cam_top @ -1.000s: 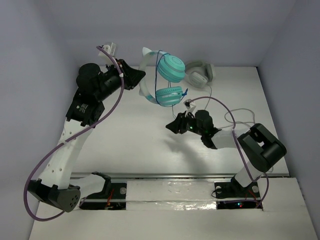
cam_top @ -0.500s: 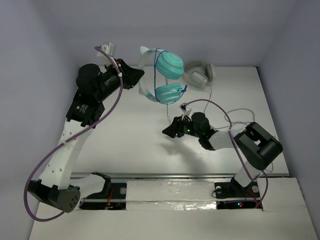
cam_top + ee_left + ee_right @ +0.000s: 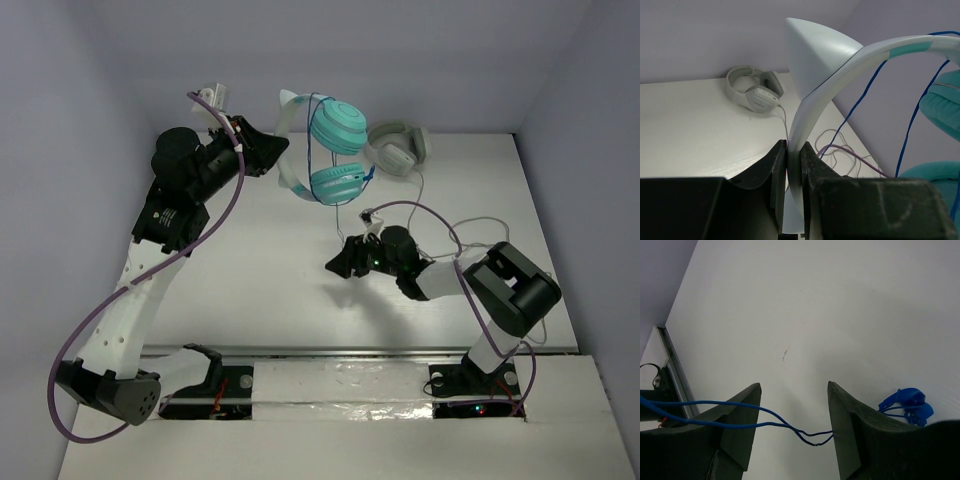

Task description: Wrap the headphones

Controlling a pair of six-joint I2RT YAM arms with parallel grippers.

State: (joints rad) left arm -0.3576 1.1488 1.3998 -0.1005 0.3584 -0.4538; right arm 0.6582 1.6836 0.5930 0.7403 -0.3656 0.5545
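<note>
Right pincer (image 3: 340, 265) widened, slid left

Its jaws have spread since the earlier frame and it sits slightly further left at centre. The cable (image 3: 795, 431) crosses the gap loose, not pinched. Left pincer (image 3: 794, 165) is clamped on the headband (image 3: 815, 95), holding the headphones (image 3: 335, 150) in the air at upper centre, above the tabletop (image 3: 250, 280). Judgement: re-grip the cable nearer the cups, keep tension light, and loop it round the band without snagging.

Black-and-white arms (image 3: 120, 300), purple cables (image 3: 66, 345)

Headphones (image 3: 821, 56) partly beyond the right edge
</note>
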